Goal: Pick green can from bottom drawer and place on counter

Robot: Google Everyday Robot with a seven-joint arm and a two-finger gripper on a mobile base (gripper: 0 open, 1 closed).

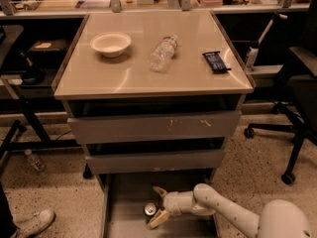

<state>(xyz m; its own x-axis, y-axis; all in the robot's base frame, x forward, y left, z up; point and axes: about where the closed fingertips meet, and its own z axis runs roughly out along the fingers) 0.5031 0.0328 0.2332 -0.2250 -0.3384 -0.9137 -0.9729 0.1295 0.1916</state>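
The green can [149,210] stands upright on the floor of the open bottom drawer [124,192], its silver top showing. My gripper [159,205] is inside the drawer just right of the can, fingers spread open, one fingertip [159,191] behind the can and the other [157,219] in front of it. The fingers flank the can's right side; they are not closed on it. My white arm runs in from the lower right. The beige counter [119,78] sits above the drawers.
On the counter are a white bowl [111,43], a clear plastic bottle [163,52] lying on its side and a dark wrapped bar [216,61]. Two shallower drawers [153,128] are partly pulled out above. An office chair [297,98] stands at right; a shoe [29,223] at lower left.
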